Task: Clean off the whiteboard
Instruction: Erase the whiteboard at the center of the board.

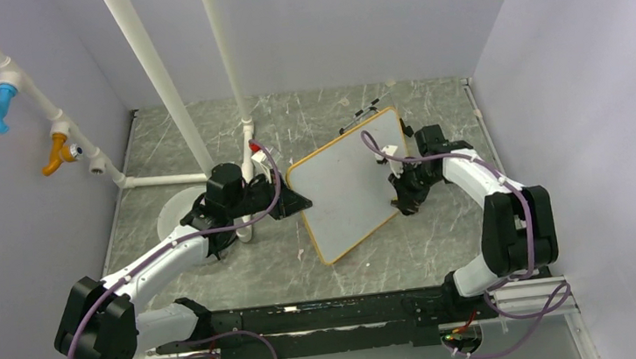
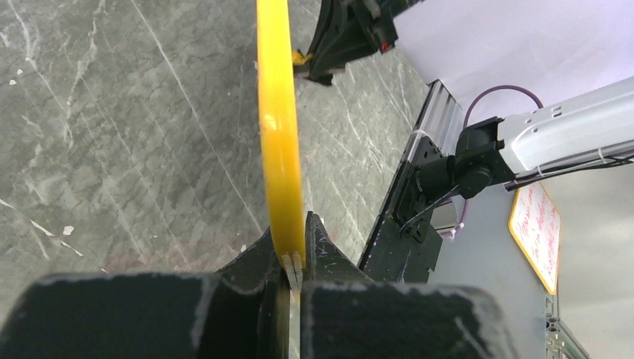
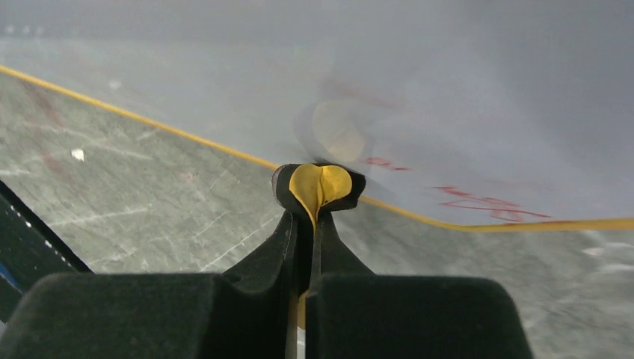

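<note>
The whiteboard [image 1: 346, 186], white with a yellow-orange frame, sits askew at mid-table. My left gripper [image 1: 296, 201] is shut on its left edge; in the left wrist view the frame [image 2: 280, 134] runs straight out from between the jaws of that gripper [image 2: 297, 258]. My right gripper [image 1: 404, 199] is at the board's right edge, shut on a folded yellow-and-black eraser pad [image 3: 320, 185]. In the right wrist view the pad touches the board's rim, with my right gripper [image 3: 314, 217] behind it. Faint red scrawl [image 3: 486, 202] shows on the board just right of the pad.
A white pipe frame [image 1: 174, 96] stands at the back left, with a round white disc [image 1: 172, 213] on the table beside my left arm. Black markers [image 1: 363, 112] lie behind the board. A black rail [image 1: 328, 315] lines the near edge. Walls close in on both sides.
</note>
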### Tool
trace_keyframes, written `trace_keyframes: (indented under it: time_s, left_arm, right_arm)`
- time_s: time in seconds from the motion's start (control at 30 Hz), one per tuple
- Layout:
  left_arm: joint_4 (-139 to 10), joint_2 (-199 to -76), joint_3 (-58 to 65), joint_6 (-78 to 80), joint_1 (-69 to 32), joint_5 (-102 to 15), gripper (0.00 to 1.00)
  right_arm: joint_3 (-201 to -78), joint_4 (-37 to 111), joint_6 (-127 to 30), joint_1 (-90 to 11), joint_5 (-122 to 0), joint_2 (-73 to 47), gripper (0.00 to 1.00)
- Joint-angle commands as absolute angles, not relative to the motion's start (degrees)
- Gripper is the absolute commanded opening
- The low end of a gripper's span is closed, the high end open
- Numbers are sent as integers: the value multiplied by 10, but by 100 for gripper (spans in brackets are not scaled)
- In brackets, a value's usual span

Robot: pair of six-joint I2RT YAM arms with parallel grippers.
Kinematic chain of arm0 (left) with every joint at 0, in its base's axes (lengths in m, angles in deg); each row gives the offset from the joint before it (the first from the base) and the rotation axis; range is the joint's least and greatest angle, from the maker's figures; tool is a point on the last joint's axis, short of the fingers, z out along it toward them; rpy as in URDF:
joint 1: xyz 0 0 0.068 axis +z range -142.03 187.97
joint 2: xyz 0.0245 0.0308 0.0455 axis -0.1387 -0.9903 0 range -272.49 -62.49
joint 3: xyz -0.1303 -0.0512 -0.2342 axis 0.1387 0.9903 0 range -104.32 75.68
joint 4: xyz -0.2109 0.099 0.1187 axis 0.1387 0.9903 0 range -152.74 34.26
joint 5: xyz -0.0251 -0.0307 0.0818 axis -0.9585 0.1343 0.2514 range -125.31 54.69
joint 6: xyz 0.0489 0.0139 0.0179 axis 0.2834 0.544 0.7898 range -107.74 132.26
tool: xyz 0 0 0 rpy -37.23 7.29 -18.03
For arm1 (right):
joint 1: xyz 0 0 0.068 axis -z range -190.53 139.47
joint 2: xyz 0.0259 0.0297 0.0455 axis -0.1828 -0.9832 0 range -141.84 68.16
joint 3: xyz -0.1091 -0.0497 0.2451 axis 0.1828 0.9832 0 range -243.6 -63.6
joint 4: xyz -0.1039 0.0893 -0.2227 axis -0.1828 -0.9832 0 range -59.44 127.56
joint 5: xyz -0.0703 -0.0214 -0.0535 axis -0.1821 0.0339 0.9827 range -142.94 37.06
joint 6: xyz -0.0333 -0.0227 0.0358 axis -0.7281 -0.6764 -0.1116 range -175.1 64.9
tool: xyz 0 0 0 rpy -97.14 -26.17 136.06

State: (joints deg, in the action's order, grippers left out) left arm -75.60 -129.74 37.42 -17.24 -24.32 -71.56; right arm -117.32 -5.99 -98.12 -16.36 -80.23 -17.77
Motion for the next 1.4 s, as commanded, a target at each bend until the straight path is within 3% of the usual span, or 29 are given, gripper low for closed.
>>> trace_keyframes:
  time_s: [0.0,0.2,0.6,1.0,1.37]
  left_arm:
    - [-792,-1290,341,-166,-245,-772,0]
    - [-796,-1288,342,-168,-245,-773,0]
    - [-811,-1286,350,-171,-245,-779,0]
    - [-799,-1277,350,-167,-245,-773,0]
    - [-802,-1272,355,-165,-245,-775,0]
  right_arm:
    - [-1274,-30,-955,-164,-813,-158,0]
    - [-1303,-13,-933,-164,-797,-155,0]
    - [-1142,-10,-967,-176,-784,-156,0]
    - [-1299,-13,-938,-177,-763,-152,0]
    - [-1130,23,-957,-176,-735,-166,0]
